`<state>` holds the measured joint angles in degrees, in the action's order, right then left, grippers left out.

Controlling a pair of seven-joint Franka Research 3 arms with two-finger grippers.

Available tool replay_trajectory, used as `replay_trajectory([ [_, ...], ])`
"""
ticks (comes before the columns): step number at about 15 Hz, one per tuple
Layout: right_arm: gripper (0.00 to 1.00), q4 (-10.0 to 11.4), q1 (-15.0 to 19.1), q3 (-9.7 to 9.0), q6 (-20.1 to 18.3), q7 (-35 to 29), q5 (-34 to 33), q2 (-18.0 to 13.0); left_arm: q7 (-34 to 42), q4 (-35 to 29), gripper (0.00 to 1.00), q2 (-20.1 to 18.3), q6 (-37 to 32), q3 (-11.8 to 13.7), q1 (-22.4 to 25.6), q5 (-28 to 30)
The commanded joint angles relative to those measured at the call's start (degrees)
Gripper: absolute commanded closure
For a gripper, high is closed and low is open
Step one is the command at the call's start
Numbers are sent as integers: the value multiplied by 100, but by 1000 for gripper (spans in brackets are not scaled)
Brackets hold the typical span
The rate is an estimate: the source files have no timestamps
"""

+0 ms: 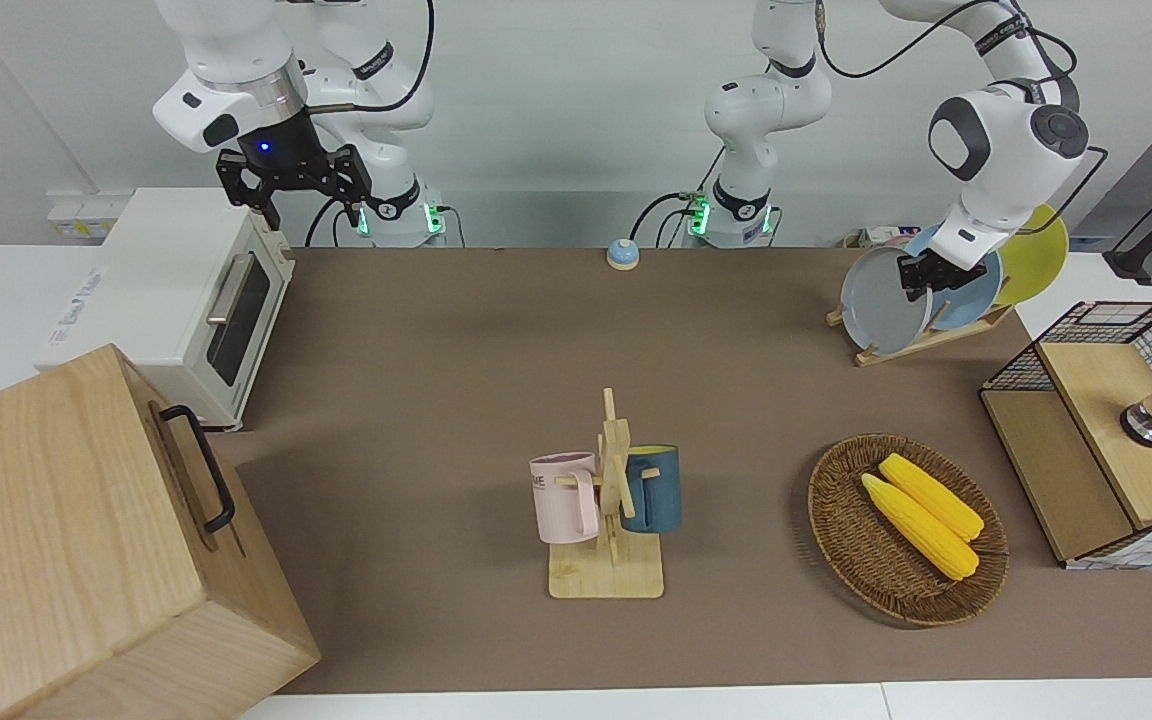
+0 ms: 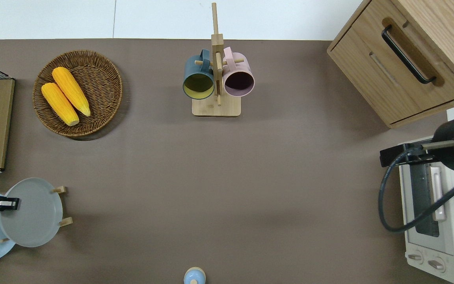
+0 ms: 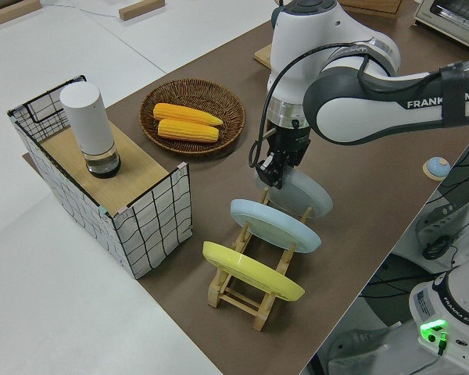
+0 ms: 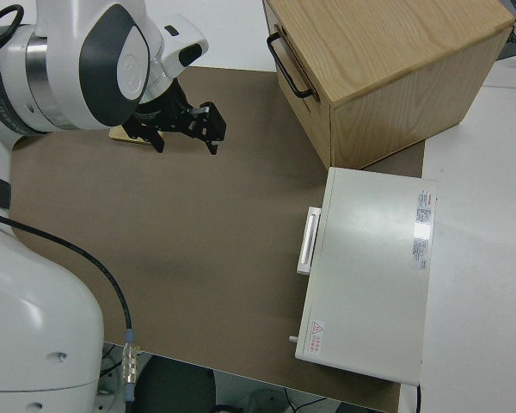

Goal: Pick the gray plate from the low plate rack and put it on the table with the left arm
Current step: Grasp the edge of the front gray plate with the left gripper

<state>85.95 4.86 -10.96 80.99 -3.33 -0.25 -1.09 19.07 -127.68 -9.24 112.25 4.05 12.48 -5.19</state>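
The gray plate point(image 1: 881, 305) stands slanted in the end slot of the low plate rack point(image 1: 921, 340), toward the left arm's end of the table point(image 1: 456, 350). My left gripper point(image 1: 926, 272) is at the plate's upper rim, its fingers closed on either side of it. In the overhead view the left gripper point(image 2: 6, 204) sits on the edge of the gray plate point(image 2: 34, 215). The left side view shows the left gripper point(image 3: 275, 170) gripping the gray plate point(image 3: 309, 195). The plate still rests in the rack point(image 3: 242, 293). My right gripper point(image 1: 294, 195) is parked and open.
A sky-blue plate point(image 1: 971, 290) and a yellow plate point(image 1: 1036, 255) stand in the same rack. A wicker basket point(image 1: 906, 530) with corn, a wire-and-wood box point(image 1: 1106, 430), a mug stand point(image 1: 608, 510), a toaster oven point(image 1: 176, 300), a wooden cabinet point(image 1: 86, 540) and a small bell point(image 1: 622, 253) are on the table.
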Motion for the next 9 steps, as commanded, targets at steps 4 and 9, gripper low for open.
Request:
replay_trajectory([
  [4, 13, -35, 41, -38, -83, 8, 51, -14, 35, -179, 1000, -201, 78, -27, 44, -105],
  [9, 11, -35, 41, -29, -83, 8, 43, -14, -44, 40, 1000, -404, -194, -98, 0, -96],
])
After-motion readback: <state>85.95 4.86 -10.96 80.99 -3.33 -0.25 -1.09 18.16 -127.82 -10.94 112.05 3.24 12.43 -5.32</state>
